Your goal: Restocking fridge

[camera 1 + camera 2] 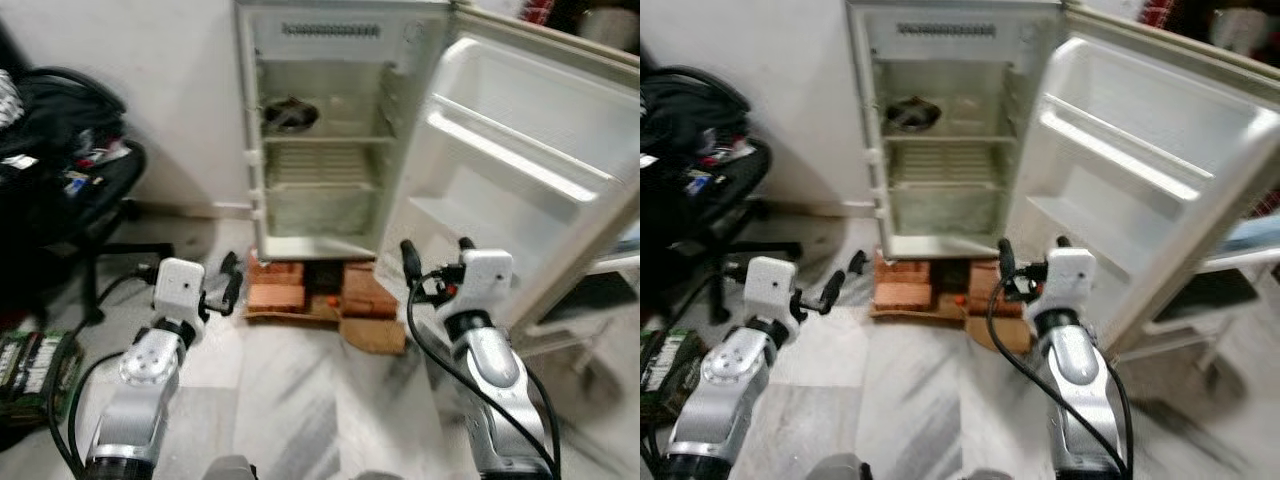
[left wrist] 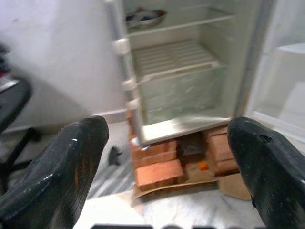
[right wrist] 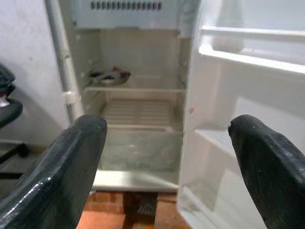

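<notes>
Fridge (image 1: pixel 318 140) of white plastic (door (image 1: pixel 520 170) swung wide) on bricks (image 1: pixel 275 285).

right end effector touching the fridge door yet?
Apart. In the left eye view the right end effector hangs in front of the open fridge door, with floor between them; the right wrist view shows its open fingers well short of the door.

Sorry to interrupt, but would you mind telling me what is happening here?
The robot stands facing a small fridge whose door is swung wide open. Both arms are raised toward it, the left gripper and right gripper with jaws open and holding nothing. The fridge sits on bricks and holds a bowl on its upper shelf.
</notes>
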Tool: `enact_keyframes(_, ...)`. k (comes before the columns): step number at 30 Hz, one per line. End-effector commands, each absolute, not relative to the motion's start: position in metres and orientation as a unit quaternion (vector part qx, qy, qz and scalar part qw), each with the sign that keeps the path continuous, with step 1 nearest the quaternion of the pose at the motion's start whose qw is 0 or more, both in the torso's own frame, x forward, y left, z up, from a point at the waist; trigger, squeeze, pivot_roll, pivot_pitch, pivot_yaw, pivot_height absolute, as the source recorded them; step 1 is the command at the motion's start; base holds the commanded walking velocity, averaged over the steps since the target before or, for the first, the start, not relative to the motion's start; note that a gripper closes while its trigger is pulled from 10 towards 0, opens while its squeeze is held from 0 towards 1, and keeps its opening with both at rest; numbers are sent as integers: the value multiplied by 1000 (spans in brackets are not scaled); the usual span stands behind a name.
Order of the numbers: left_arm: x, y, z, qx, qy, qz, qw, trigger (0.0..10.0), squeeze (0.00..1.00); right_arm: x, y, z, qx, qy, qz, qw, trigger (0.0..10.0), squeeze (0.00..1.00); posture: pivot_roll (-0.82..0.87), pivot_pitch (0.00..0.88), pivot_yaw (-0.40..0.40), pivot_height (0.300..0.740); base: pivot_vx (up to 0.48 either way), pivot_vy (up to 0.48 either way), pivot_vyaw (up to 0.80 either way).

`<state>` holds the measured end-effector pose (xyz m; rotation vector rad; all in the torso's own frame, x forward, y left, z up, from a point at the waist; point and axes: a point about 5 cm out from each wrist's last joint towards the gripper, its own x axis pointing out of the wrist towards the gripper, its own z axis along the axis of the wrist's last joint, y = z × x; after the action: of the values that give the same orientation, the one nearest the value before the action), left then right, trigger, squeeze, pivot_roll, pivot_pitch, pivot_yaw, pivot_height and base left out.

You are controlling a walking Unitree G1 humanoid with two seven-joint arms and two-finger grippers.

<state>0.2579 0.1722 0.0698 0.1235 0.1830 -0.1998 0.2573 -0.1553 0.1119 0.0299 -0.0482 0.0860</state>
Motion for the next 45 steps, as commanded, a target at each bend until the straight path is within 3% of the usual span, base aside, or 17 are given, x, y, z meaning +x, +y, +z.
enact_keyframes(1, 259, 162, 71, 67, 88, -117, 987, 10000, 0, 262, -163, 112, 3, -20, 35, 999, 10000, 0, -34, 23, -36, 740, 0, -480, 0)
enact_keyframes(31, 257, 157, 66, 100, 106, -130, 981, 10000, 0, 271, -162, 107, -13, -9, 71, 997, 10000, 0, -19, 46, -44, 740, 0, -480, 0)
enact_keyframes(45, 259, 162, 69, 83, 100, -109, 985, 10000, 0, 305, -163, 142, 9, -65, 54, 996, 10000, 0, -1, 44, -48, 740, 0, -91, 746)
